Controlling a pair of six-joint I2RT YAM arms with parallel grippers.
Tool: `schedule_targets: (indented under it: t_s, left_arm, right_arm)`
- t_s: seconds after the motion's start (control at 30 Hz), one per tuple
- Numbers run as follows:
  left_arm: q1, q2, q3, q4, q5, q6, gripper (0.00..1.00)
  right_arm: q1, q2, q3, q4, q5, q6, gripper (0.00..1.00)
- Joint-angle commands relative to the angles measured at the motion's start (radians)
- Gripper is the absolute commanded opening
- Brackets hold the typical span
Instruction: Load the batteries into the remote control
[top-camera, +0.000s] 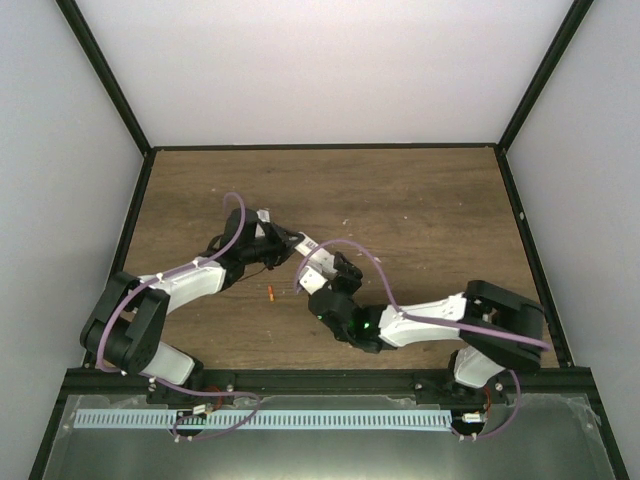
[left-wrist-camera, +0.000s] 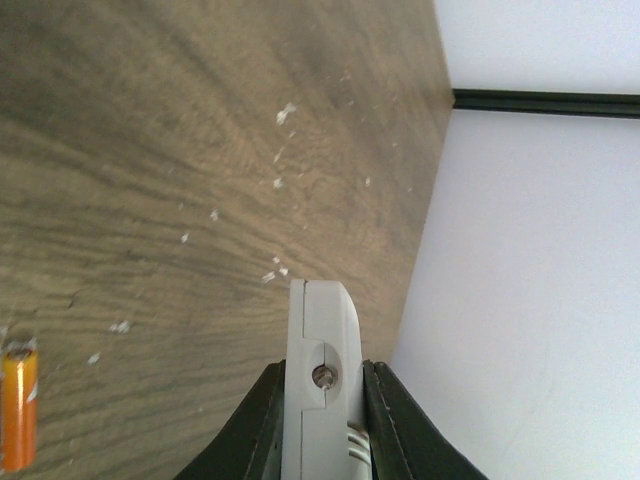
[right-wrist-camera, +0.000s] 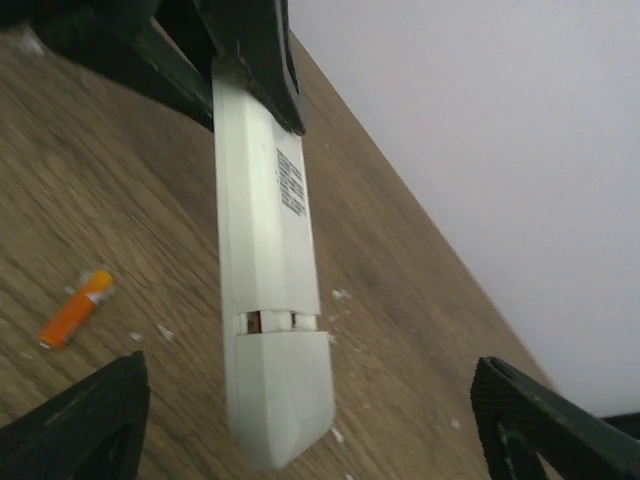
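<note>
My left gripper is shut on the white remote control and holds it edge-on above the table. In the left wrist view the remote sits clamped between the black fingers. In the right wrist view the remote hangs back side up, with a narrow gap above its white end piece that shows a bit of orange. My right gripper is open, its fingers wide on either side of the remote's lower end. One orange battery lies on the table; it also shows in the top view and the left wrist view. A second battery is not clearly visible.
The wooden table has pale specks scattered on it. White walls and a black frame close it in on three sides. The two arms meet near the table's middle.
</note>
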Motion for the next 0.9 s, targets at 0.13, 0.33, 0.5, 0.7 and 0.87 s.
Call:
schedule_targets:
  t_s: [0.13, 0.33, 0.5, 0.7, 0.87]
  left_arm:
    - [0.082, -0.002, -0.024, 0.174, 0.124, 0.186, 0.0]
    - [0.116, -0.028, -0.064, 0.253, 0.209, 0.288, 0.0]
    - [0.118, -0.03, -0.089, 0.339, 0.276, 0.332, 0.0]
    - [0.118, 0.009, -0.158, 0.588, 0.334, 0.238, 0.0]
    - [0.117, 0.021, -0.174, 0.629, 0.34, 0.224, 0.0]
  right_arm:
    - [-0.111, -0.263, 0.023, -0.195, -0.365, 0.167, 0.99]
    - [-0.198, -0.447, -0.039, -0.229, -0.597, 0.099, 1.0]
    - [-0.327, -0.541, -0.059, -0.299, -0.843, 0.207, 1.0]
    - [-0.349, -0.47, -0.016, -0.371, -0.914, 0.31, 1.0]
    - [-0.352, -0.368, 0.045, -0.421, -0.952, 0.359, 1.0]
